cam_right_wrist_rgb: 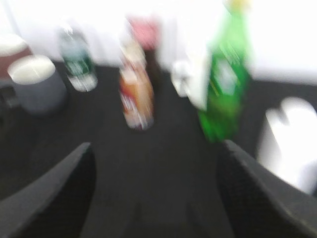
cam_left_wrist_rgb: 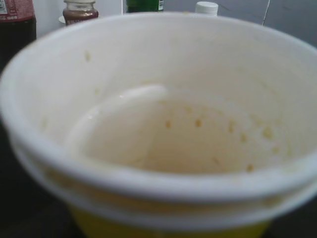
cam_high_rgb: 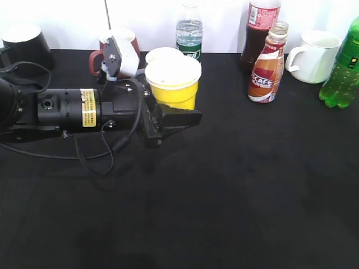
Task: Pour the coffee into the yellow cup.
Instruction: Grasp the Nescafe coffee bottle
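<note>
Left claw clamped round the yellow cup, held well above the black tabletop. Up close on the left wrist view, cup's white inside speckled with little brownish spots, no liquid. Right claw spread wide, gripping nothing, blurry. Further back, coffee standing upright, cap off, well apart from the cup, with cola bottle right behind.

A black cloth-covered table carries the curvy clear coffee bottle, a tall dark cola bottle, white mug, green bottle, water bottle and black mug.
</note>
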